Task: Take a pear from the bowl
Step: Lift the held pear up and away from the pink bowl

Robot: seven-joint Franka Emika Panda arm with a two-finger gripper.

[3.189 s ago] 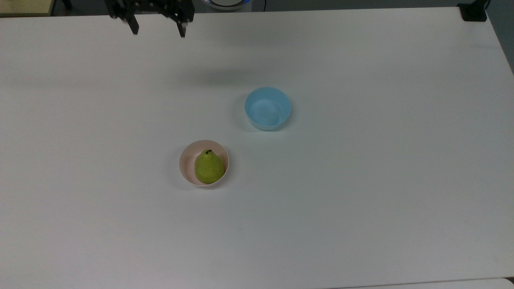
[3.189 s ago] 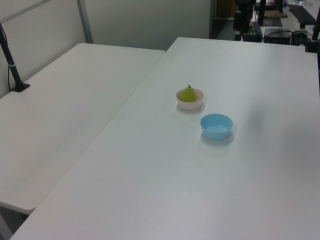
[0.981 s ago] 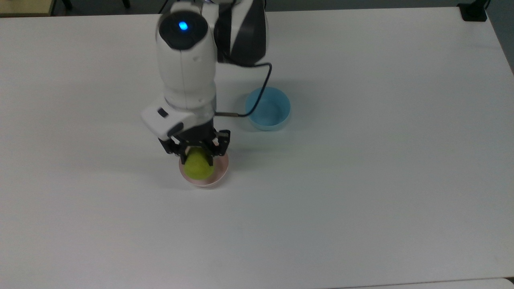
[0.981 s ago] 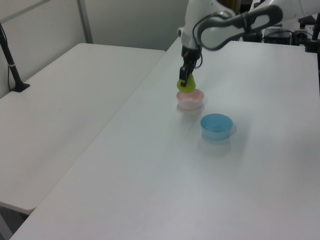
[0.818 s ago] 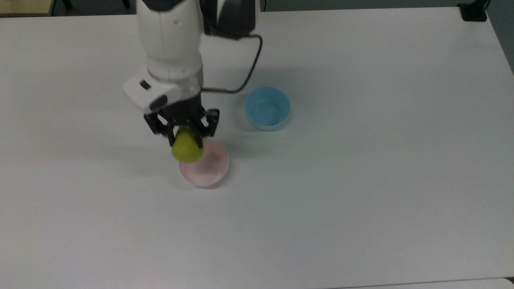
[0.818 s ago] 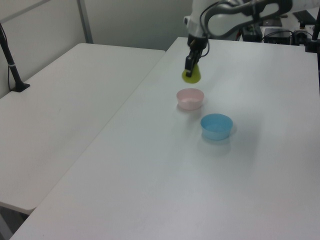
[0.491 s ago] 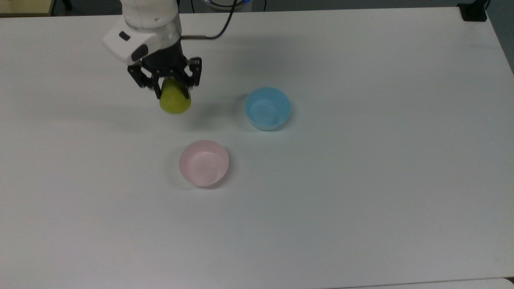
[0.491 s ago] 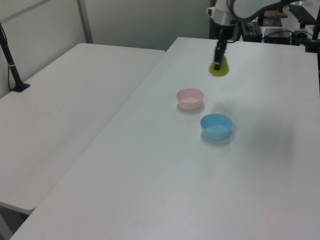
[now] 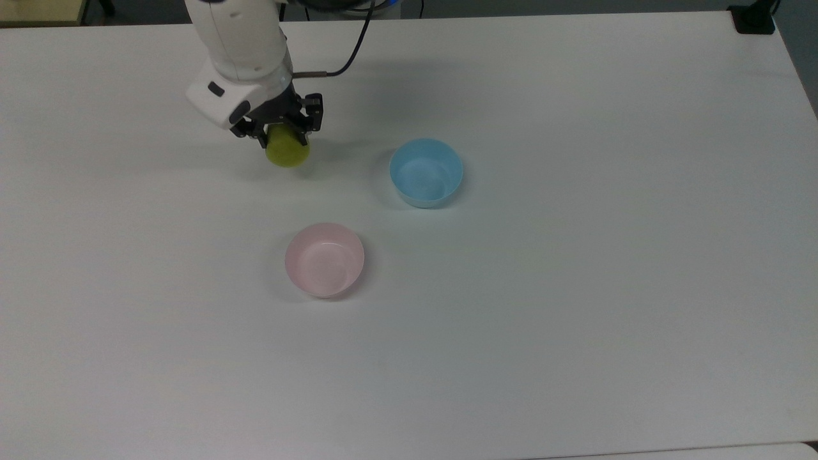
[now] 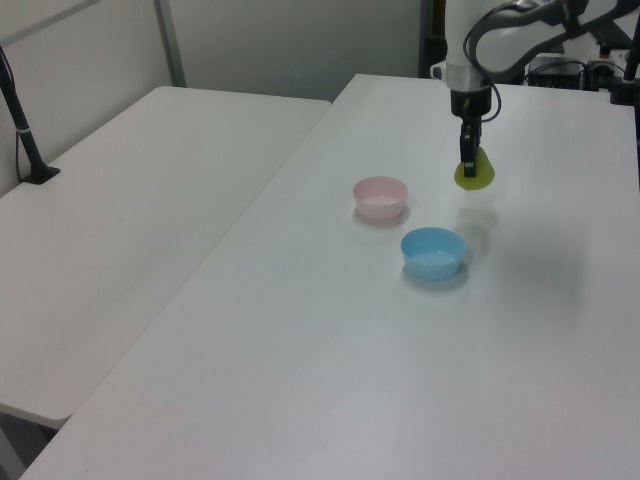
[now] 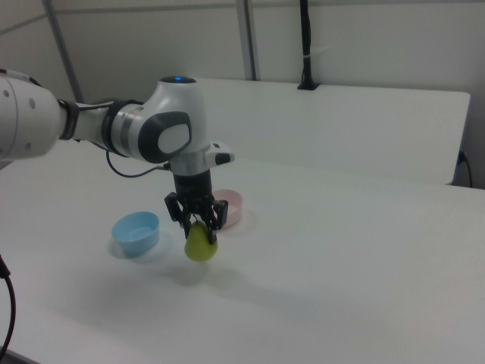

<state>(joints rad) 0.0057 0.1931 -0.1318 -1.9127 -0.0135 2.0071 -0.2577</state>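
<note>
Plenty of open white table [image 9: 575, 351] all round, honestly: going left to right in the top view, the whole left strip was bare, the action sat in the middle, and the right half right out to the table's edge had nothing on it. A second white table [image 10: 130, 220] butted up along the left view's left.

Gripper [image 9: 281, 132] hung near the far edge in the top view, left of centre, clamped on the pear [image 9: 287, 151]. You could see it better in the right view, where the gripper [image 11: 197, 220] pinched the narrow top of the pear [image 11: 201, 244] and the fat end dangled clear above the table, with a soft shadow underneath. In the left view the pear [image 10: 476, 172] floated past the blue bowl.

Compared with half a second before, the arm had dropped a bit lower and nudged slightly toward the top view's far edge, pear still in the grip. A second before, the pear was only just coming up out of the pink one.

Containers: the bowl [image 9: 324, 259], the pale pink one, sat below the gripper in the top view with nothing in it. The blue bowl [image 9: 426, 172] stood to its upper right, well apart from it, also with nothing inside.
</note>
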